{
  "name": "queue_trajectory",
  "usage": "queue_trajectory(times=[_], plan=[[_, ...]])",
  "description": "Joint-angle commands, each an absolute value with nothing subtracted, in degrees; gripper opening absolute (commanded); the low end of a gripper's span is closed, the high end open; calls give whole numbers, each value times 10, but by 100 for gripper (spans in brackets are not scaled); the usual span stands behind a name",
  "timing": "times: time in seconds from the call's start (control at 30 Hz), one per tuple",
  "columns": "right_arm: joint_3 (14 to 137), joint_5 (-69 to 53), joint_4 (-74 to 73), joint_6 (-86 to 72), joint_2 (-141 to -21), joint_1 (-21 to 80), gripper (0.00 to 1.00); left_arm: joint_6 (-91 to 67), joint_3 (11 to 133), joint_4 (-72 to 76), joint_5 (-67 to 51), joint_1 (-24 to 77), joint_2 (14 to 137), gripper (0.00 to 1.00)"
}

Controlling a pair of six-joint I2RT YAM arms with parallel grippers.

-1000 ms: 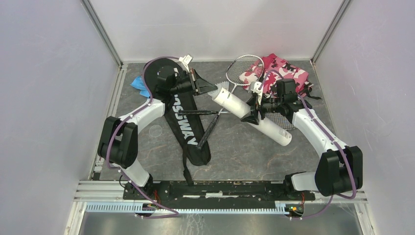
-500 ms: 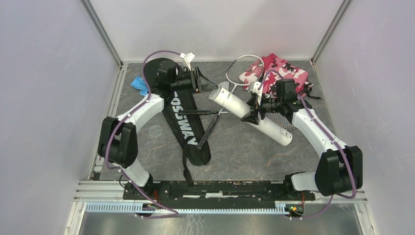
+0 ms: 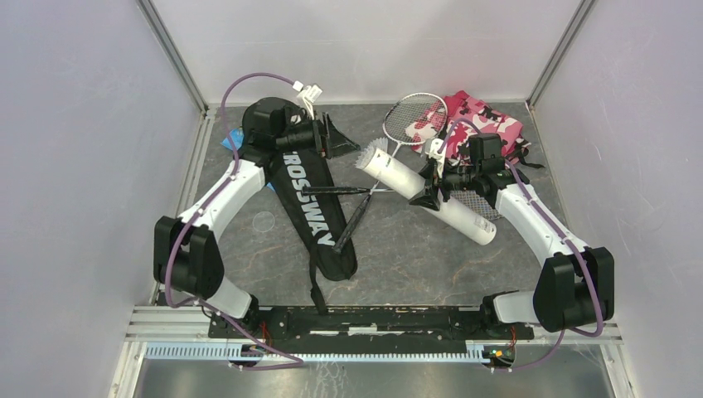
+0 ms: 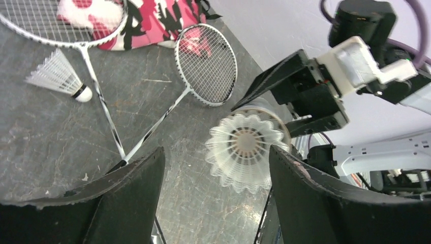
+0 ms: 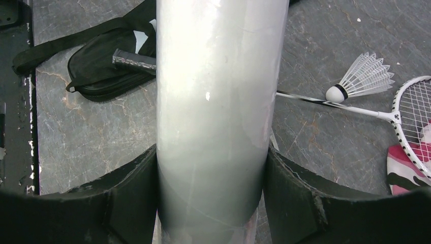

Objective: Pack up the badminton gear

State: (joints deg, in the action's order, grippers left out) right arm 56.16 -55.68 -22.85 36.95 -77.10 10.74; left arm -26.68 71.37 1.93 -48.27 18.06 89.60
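Left fingers (image 4: 134, 190): spread, holding nothing, just left of the open mouth of the tube (image 5: 218, 101) and aimed at it.
Shuttlecock (image 4: 243, 148): seated cork-first in that mouth, feathers sticking out toward the left fingers.
Tube axis: slants far-left to near-right over the bench (image 3: 414, 249).
Right fingers (image 5: 129, 195): pinching the tube mid-length.
Nearer arm: left, likely to push along the axis.

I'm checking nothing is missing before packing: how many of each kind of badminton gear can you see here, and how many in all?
rackets: 2
tube: 1
racket bag: 1
shuttlecocks: 2 in view; the tube may hide more
total: 6
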Motion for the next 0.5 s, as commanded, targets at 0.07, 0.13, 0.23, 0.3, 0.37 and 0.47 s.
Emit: queue_trajectory(times=[0.07,0.13,0.23,0.3,0.37,0.47], plan=[[573,-572,-225,383,-768,105,38,-186,729,18,-535,181,844,80],[574,-573,-226,384,-769,106,38,-183,727,19,-543,186,844,79],[573,-573,-227,385,-768,106,38,-175,726,18,-541,197,848,78],[574,-573,-228,385,-768,105,38,-172,726,17,-541,207,854,77],[574,-573,-228,385,-768,105,38,-167,726,13,-543,220,860,75],[574,-572,-229,385,-767,105,38,-157,725,4,-549,239,868,70]])
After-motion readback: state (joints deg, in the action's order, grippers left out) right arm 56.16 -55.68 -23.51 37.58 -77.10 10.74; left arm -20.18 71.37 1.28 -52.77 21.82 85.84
